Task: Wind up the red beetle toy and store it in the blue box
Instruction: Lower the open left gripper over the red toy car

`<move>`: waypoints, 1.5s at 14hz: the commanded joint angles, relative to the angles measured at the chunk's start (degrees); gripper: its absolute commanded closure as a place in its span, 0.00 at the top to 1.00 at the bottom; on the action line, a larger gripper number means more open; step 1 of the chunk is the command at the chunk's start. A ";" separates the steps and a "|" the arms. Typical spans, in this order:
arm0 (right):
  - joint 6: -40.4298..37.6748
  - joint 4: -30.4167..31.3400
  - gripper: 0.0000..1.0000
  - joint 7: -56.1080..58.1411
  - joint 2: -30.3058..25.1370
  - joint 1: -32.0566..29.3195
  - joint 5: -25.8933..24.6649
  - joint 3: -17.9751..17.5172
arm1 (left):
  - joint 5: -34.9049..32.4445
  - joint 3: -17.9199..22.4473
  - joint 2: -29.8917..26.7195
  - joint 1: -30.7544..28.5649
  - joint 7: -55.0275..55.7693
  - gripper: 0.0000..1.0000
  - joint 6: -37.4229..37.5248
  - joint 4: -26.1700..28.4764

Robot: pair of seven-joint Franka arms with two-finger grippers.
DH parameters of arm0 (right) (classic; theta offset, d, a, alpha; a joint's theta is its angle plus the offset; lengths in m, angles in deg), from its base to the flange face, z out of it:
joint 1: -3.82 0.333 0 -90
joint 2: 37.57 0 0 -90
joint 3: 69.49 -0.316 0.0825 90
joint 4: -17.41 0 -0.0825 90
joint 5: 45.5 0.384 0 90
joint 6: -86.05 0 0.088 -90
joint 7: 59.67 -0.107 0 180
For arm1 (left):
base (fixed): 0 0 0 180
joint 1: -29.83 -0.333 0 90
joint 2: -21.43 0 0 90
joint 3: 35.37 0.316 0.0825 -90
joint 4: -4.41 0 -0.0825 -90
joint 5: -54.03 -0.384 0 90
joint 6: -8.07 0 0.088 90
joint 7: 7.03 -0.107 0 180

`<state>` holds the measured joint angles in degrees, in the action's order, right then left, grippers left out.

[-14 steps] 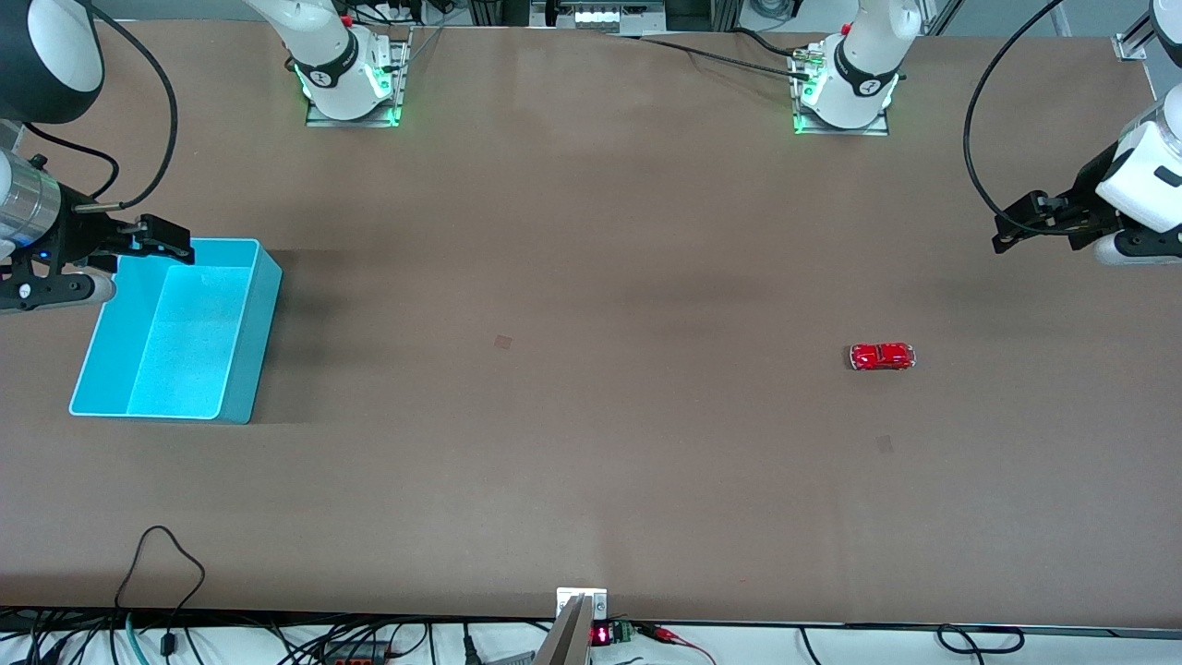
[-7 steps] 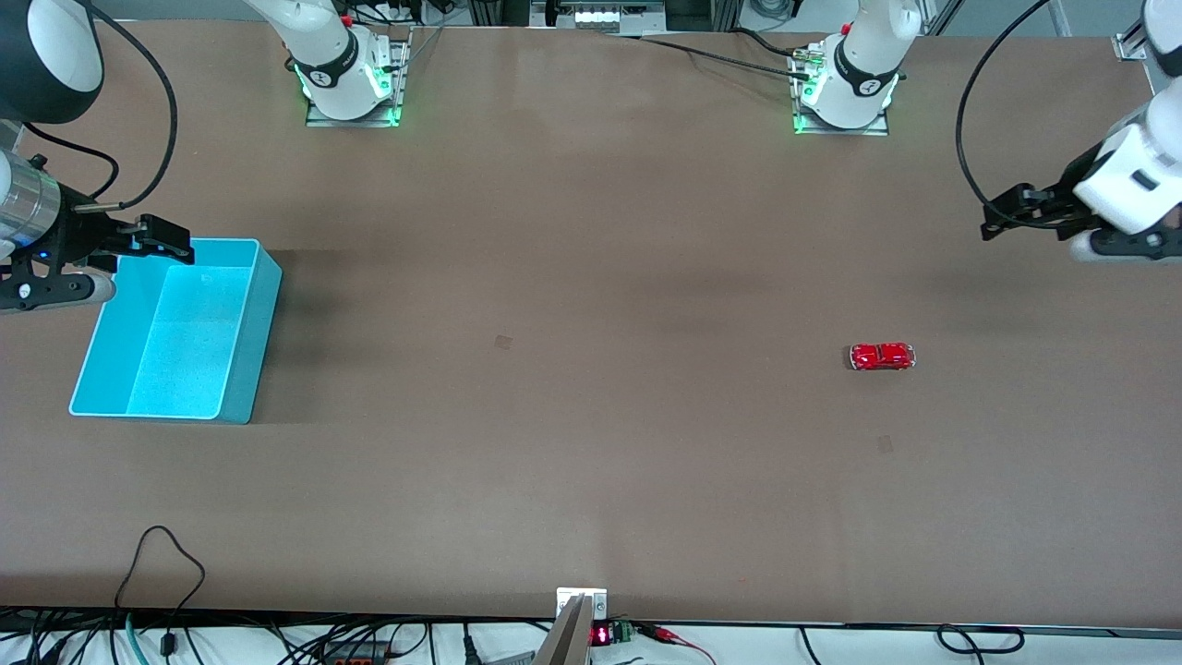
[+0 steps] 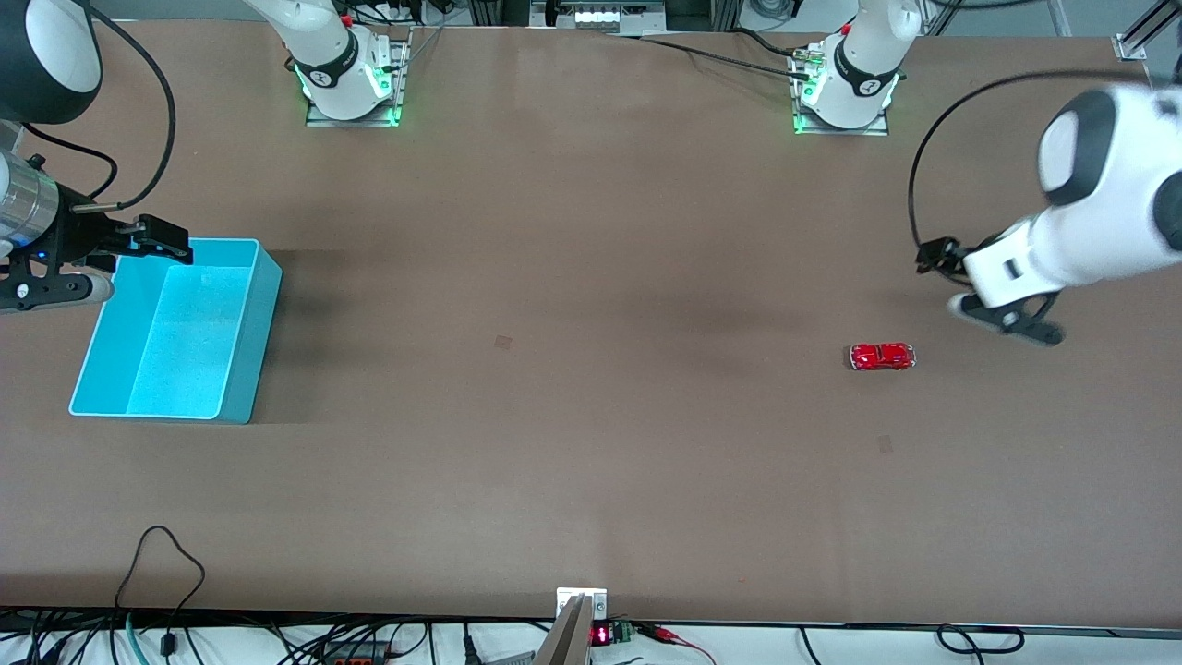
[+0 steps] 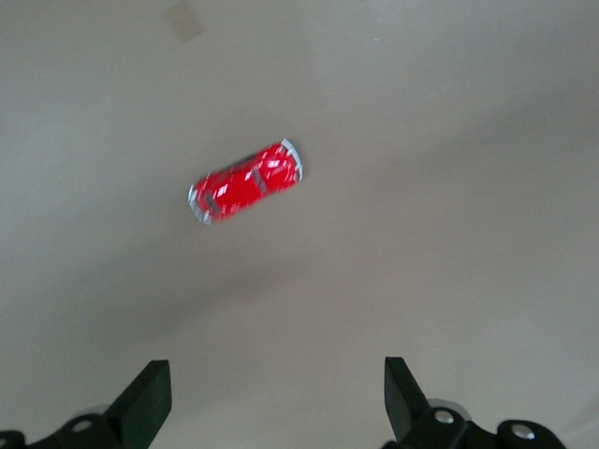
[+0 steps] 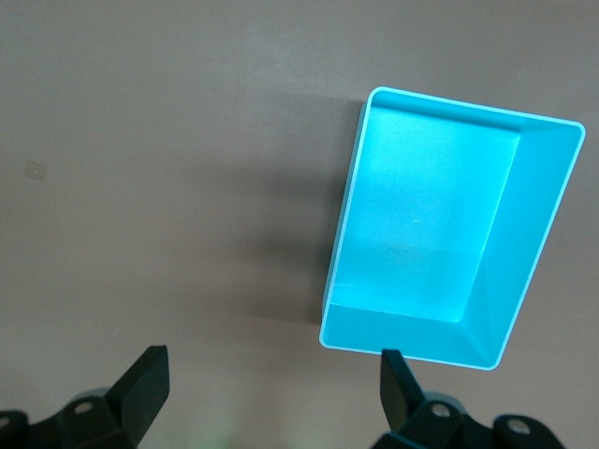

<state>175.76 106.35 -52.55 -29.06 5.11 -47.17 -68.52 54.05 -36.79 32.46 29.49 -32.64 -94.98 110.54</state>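
Front view: red beetle toy [image 3: 882,356] lies lengthwise along table; both end effectors wide.

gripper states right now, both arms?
Left gripper: jaws open, holding nothing, over the table near the red beetle toy.
Right gripper: jaws open, holding nothing, by the blue box.

High front camera, two downward wrist cameras
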 commanded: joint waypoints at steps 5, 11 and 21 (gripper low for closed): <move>-0.59 0.01 1.00 0.53 -0.51 -0.06 -0.70 -0.18 | 0.15 -0.33 7.60 -1.78 -38.67 1.00 -14.88 3.11; -0.58 0.01 1.00 0.53 -0.51 0.38 -0.70 -0.26 | -1.78 -1.56 10.07 -4.84 -57.70 1.00 -26.45 8.80; -0.50 -0.16 1.00 0.61 -0.51 0.38 -0.62 -0.44 | -1.87 -2.53 12.00 -5.29 -61.47 1.00 -45.75 18.68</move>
<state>175.75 106.35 -52.42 -29.07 5.35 -47.17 -68.65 53.20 -38.60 44.17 25.06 -91.69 -139.05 128.57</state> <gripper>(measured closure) 0.000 0.000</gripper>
